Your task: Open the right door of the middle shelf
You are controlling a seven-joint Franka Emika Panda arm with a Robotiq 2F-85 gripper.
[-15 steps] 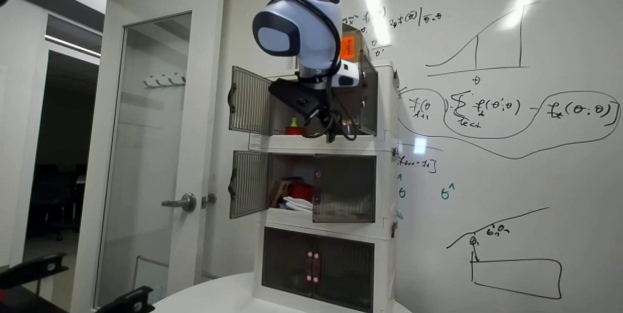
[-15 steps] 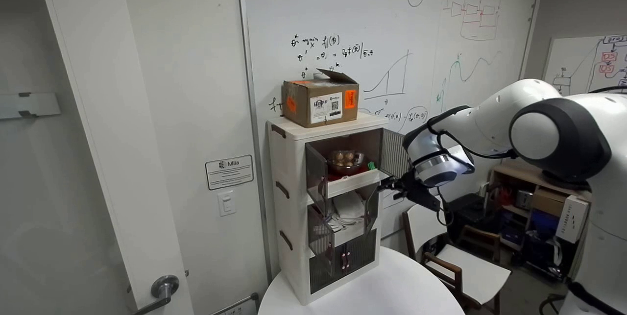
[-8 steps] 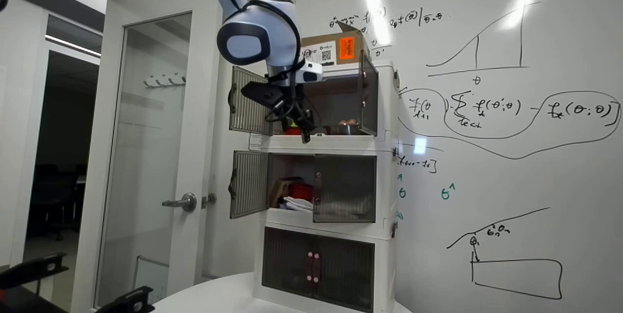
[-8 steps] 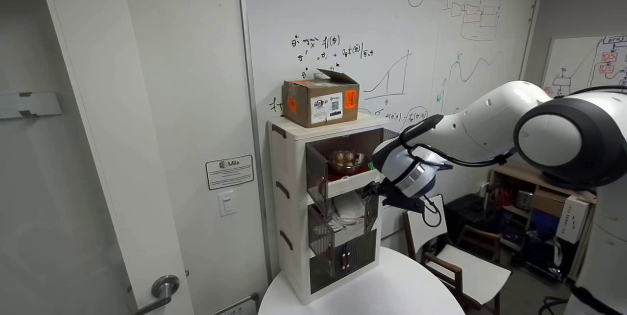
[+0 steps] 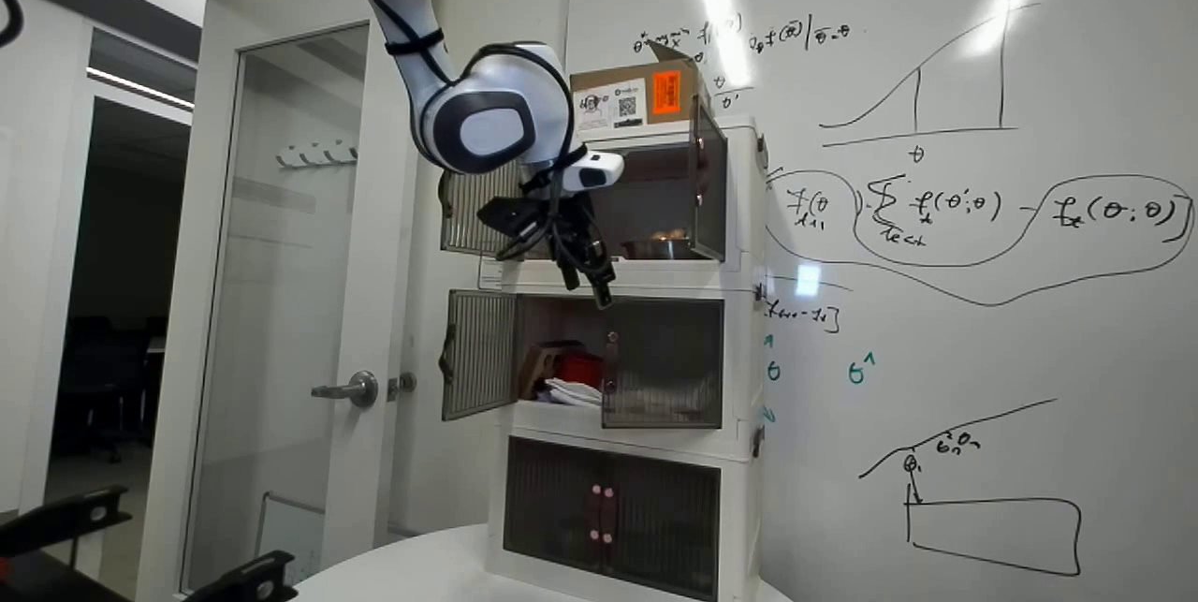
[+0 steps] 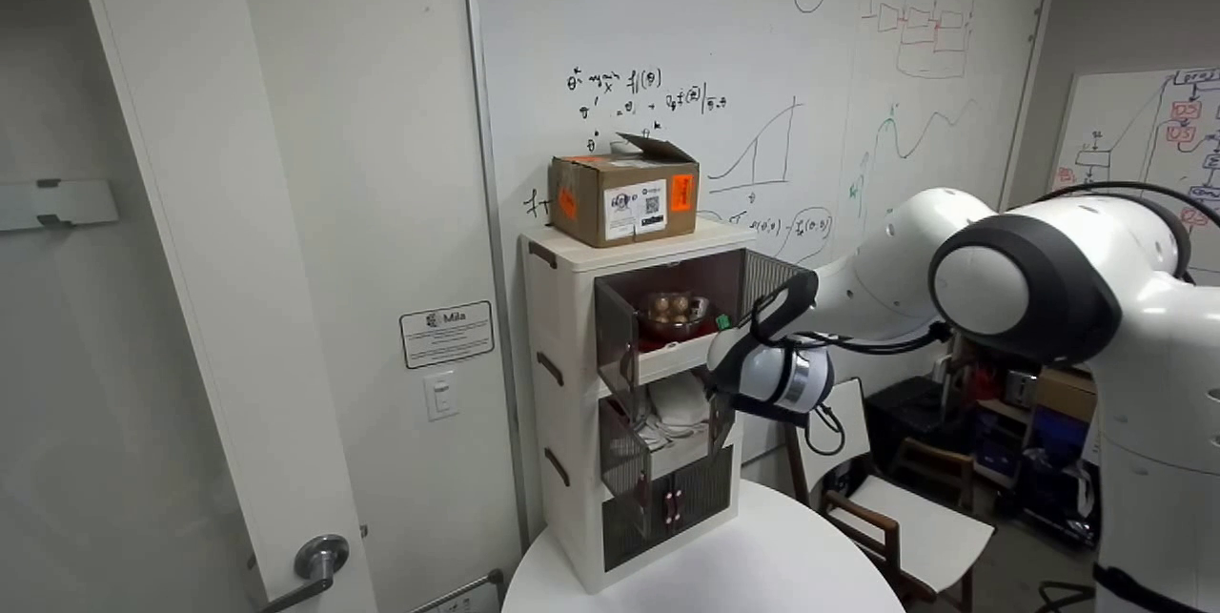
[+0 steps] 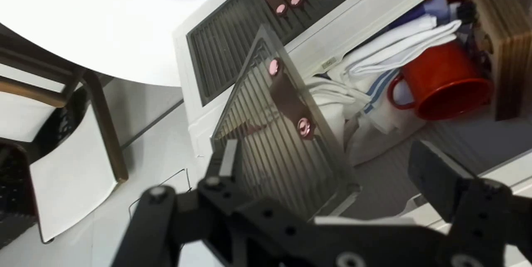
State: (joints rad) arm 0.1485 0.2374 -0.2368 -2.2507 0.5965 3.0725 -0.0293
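A black two-fingered gripper angles downward, its fingers spread well apart. Between them in the wrist view shows the right door, a small, roughly square, ribbed panel of smoky-grey see-through material (whether either finger touches it, I cannot tell). The door stands partly open, its free edge swung outward; along that edge sits a dark brown, strap-shaped handle with pink metallic studs. In an exterior view, the fingertips hang close to the door's upper inner corner.

Behind the door is the middle shelf, a white-framed box compartment holding folded white cloths, a glossy red mug and a slatted brown wooden block. Across from the right door, its matching smoky-grey left-hand twin is swung wide.

One tier up, two more smoky-grey doors stand open on a shiny metal bowl of round brownish things; one tier down, a pair of darker see-through panels is closed. The tiers form an upright white cabinet, topped by a brown cardboard box with orange labels, and the cabinet stands on a round white table. Near the table is a wooden-armed chair with a white seat, and behind the cabinet a whiteboard carries black handwriting.
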